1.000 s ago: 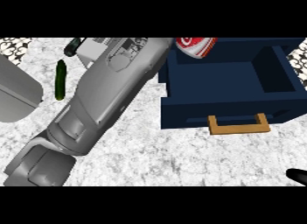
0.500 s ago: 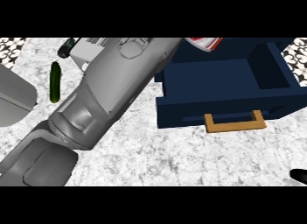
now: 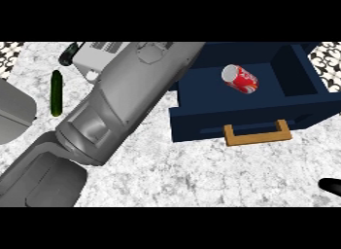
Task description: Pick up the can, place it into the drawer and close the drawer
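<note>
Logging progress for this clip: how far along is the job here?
Done: the can is tilting inside the open drawer, with no hand on it. In hand: nothing visibly held; only a bit of the right hand shows at the lower right. Left: closing the drawer by pushing the front with its handle.

The marble counter (image 3: 201, 170) is carrying a blue drawer (image 3: 201, 121) near its far right corner and a green cucumber (image 3: 56, 92) toward its left edge.
</note>
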Tool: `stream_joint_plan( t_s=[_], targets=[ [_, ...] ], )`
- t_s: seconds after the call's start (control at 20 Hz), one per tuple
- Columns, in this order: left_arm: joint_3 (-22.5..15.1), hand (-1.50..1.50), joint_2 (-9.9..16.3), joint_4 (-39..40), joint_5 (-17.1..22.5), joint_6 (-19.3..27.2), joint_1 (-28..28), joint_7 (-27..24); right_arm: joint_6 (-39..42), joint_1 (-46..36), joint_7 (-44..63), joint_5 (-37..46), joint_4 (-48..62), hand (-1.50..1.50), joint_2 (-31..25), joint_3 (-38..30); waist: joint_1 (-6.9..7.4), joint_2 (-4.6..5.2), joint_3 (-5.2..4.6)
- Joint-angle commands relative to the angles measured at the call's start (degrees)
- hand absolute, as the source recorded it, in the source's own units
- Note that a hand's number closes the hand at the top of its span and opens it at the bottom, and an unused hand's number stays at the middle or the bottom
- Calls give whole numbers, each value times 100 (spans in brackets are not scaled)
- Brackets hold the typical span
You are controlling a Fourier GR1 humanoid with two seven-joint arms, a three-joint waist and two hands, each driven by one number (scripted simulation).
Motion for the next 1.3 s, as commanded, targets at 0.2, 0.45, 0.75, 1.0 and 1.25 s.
stream_joint_plan(
  t_s=[0.2, 0.45, 0.75, 1.0, 1.25],
  targets=[
    [-143, -150, 0, 157, 291, 372, -103, -282, 231, -290, -270, 433, 149, -150, -402, 121, -25, 28, 2],
    [5, -150, 0, 217, 572, 240, -265, -250, 399, -494, -714, 1188, 347, -150, -640, 553, 5, 60, 2],
    [193, -150, 0, 270, 834, 93, 9, -724, 309, -751, -977, 2453, 749, -150, -964, 1039, 132, 69, -7],
    [105, -150, 0, 312, 854, 276, -350, -621, -13, -1171, -1254, 3585, 1452, -150, -840, 1877, 290, 41, -4],
    [108, -150, 0, 465, 829, 236, -282, -795, -353, -1564, -1512, 4454, 2554, -150, -726, 2372, 392, 36, -6]
  ],
)
